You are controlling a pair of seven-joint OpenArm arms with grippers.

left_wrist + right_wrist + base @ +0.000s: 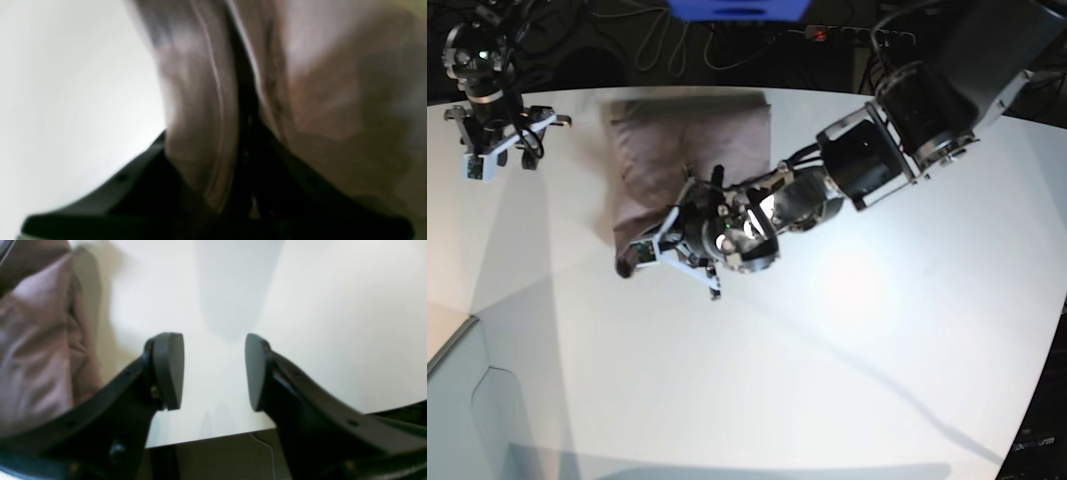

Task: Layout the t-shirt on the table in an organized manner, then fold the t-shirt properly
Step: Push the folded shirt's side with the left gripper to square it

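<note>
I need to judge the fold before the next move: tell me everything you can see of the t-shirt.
The t-shirt is plain dusty mauve, soft-looking cloth, lying folded into a rough rectangle on the white table near its far edge. Its near corner is bunched and creased where the left claw sits on it; the blurred left wrist view shows cloth between the claw's fingers. The open right claw hangs apart. No neck or sleeve is discernible.

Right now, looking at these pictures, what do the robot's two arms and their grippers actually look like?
Both arms are built of black and silvery metal cylinders. The left gripper has white brackets. The right gripper shows black fingers with flat grey oval pads. Dark cables hang behind the right arm.
</note>
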